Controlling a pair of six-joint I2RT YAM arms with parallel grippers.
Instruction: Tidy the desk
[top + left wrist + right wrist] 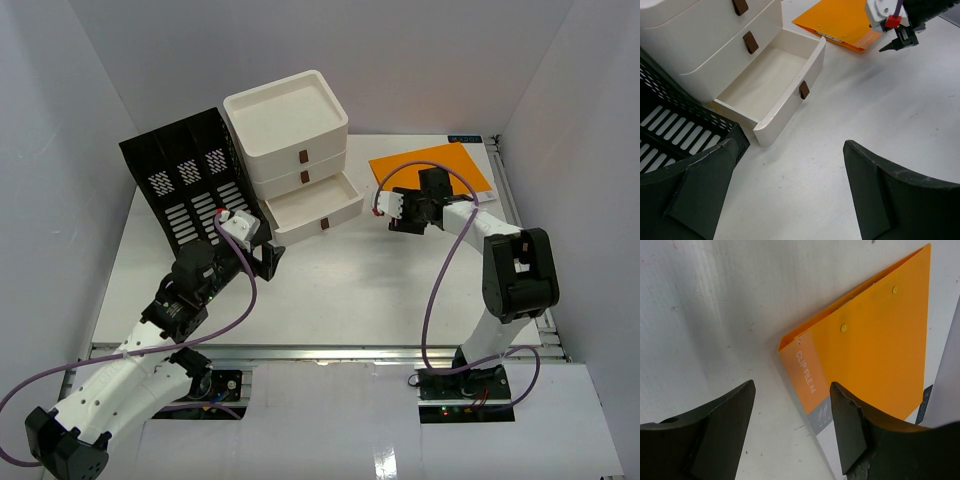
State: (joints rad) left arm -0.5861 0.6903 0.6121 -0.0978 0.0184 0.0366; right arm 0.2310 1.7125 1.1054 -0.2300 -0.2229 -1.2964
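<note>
The desk (350,290) is a white tabletop. An orange clip file (432,165) lies flat at its back right. My right gripper (393,215) hovers low over the file's near-left edge. In the right wrist view it (792,430) is open, and the labelled spine of the orange file (870,340) lies on the desk between the fingers, untouched. My left gripper (265,262) stands open in front of the drawer box, with only bare desk between its fingers (705,190).
A white three-drawer box (290,130) stands at the back centre, its bottom drawer (770,85) pulled out and empty. A black slotted file organizer (185,185) leans at its left. White walls enclose the desk; a metal rail (320,352) runs along the front.
</note>
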